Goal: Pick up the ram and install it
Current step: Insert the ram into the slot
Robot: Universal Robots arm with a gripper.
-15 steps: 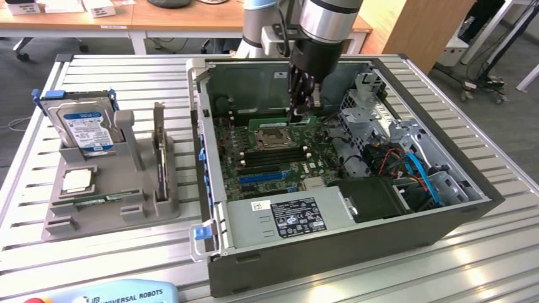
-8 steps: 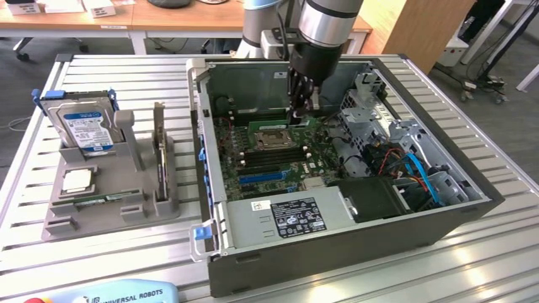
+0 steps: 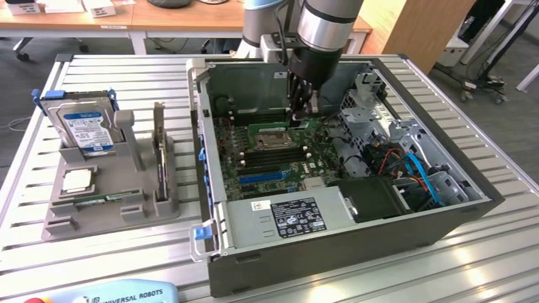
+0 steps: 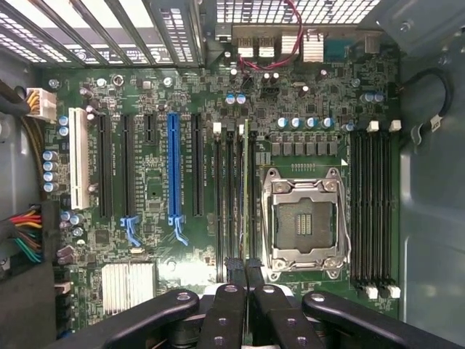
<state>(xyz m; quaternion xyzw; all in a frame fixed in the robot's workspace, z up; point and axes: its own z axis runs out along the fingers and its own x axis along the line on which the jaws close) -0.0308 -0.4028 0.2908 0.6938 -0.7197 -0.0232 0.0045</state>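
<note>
Slatted table (image 3: 497, 252) under computer case (image 3: 337, 255), grey fixture (image 3: 110, 213)

Exterior view: set high off the arm, looking obliquely down across the table (image 3: 25, 202) at the open computer case (image 3: 337, 252), from middle distance. Wrist view: mounted just behind the end effector (image 4: 245, 267), facing straight down, close over the motherboard (image 4: 161, 156). Shared by both: motherboard, processor socket (image 4: 304, 218), memory slots (image 4: 370, 211).
</note>
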